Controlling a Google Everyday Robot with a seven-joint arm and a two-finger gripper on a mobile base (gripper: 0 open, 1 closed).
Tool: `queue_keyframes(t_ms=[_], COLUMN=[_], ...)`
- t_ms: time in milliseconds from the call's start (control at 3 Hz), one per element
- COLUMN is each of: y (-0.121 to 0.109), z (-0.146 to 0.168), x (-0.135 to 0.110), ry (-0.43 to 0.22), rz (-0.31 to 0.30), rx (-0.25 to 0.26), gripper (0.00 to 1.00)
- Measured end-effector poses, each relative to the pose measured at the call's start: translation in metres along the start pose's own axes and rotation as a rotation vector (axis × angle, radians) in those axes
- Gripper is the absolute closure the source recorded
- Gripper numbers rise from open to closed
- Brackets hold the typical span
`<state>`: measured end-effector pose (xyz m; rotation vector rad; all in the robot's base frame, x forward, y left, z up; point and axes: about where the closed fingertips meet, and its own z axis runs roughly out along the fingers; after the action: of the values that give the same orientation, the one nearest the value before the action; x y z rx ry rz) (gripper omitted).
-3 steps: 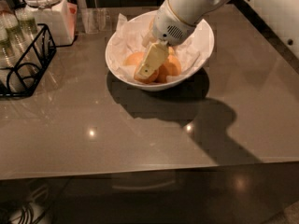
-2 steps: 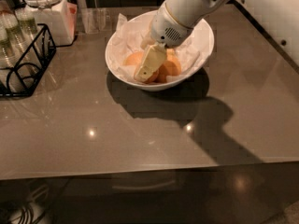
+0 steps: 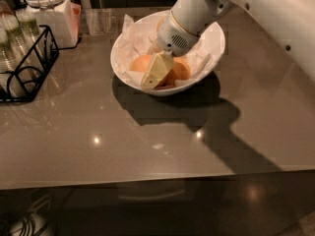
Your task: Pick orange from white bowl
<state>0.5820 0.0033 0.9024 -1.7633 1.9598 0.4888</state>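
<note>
The white bowl point(image 3: 123, 48), lined with crumpled white paper, stands at the back middle of the grey table. Two oranges lie in it: one point(image 3: 140, 63) to the left and one point(image 3: 180, 72) to the right. My gripper point(image 3: 155, 72) reaches down into the bowl from the upper right on its white arm. Its pale yellow tip rests between and over the two oranges, touching them. The gripper hides part of both oranges.
A white lidded jar point(image 3: 49, 14) stands at the back left. A black wire rack point(image 3: 27, 65) with glasses is at the left edge. A clear plastic cup point(image 3: 99, 19) sits to the left of the bowl. The table's front edge point(image 3: 157, 177) runs across the bottom.
</note>
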Motion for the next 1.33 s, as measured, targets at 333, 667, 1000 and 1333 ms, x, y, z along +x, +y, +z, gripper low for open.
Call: queue_keyframes(t_ms=[333, 667, 1000, 1333], y=[0.000, -0.001, 0.001, 0.006], z=[-0.001, -0.002, -0.008, -0.019], x=[-0.001, 0.000, 0.003, 0.011], ry=[-0.001, -0.003, -0.030, -0.054], rz=[0.004, 0.011, 0.023, 0.042], rx=[-0.004, -0.009, 0.015, 0.050], gripper=[0.27, 0.46, 0.69, 0.93])
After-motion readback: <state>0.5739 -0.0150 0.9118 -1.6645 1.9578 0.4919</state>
